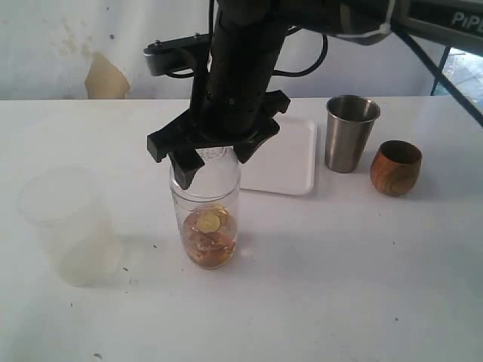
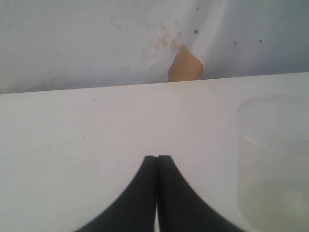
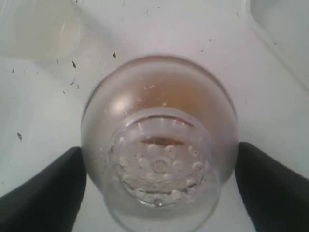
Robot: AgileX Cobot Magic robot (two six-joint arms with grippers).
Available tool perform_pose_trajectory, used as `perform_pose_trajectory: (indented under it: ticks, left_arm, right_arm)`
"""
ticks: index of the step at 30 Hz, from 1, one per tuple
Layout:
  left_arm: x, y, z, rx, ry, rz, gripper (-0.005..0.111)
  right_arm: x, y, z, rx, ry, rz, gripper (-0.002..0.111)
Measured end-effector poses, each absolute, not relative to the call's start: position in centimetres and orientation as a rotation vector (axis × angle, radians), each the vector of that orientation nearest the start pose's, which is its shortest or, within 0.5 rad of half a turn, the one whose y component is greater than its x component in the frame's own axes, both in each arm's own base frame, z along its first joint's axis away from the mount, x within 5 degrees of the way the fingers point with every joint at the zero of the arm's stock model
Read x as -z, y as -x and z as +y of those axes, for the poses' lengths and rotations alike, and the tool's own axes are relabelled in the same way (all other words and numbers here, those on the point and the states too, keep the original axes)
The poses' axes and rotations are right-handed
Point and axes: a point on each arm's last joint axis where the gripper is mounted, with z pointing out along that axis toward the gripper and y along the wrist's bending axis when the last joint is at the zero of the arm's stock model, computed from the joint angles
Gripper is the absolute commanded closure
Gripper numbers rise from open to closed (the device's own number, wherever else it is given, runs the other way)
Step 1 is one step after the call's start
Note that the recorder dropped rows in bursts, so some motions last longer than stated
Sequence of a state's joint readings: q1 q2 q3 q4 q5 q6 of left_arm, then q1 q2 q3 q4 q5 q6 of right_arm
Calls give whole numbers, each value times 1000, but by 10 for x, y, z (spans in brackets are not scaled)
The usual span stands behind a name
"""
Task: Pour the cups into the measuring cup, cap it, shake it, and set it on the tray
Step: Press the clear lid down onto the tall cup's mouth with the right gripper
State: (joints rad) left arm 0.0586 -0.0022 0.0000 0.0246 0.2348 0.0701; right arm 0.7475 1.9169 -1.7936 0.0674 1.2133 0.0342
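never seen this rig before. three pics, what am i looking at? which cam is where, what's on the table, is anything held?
It is a two-armed robot; each arm ends in a two-fingered hand with a camera on its wrist.

The exterior view is from a camera off the arms. On the white table stand a clear measuring cup with brownish pieces in its bottom, a frosted plastic cup, a white tray, a steel tumbler and a wooden cup.

The right wrist view looks straight down on the domed cap sitting on the measuring cup. The right hand has a finger at each side of the cap, open, with no clear contact, so I would not call it held.

The left wrist view shows the left hand shut and empty, beside the frosted cup.
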Motion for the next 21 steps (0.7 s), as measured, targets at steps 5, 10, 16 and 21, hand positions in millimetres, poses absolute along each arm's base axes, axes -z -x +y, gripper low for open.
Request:
perform_pose_trajectory:
  ticks: [5, 10, 16, 21]
  left_arm:
    - [-192, -55, 4, -118, -26, 1717, 107]
    - [-192, -55, 4, -118, -26, 1717, 107]
    - [-192, -55, 4, -118, -26, 1717, 107]
    - [-192, -55, 4, -118, -26, 1717, 107]
  right_arm:
    - [-302, -298, 285, -266, 979, 2683, 43]
    - [-302, -298, 285, -263, 995, 2676, 33]
    - [-302, -299, 284, -261, 1006, 2671, 8]
    - [-302, -299, 284, -254, 1033, 2659, 8]
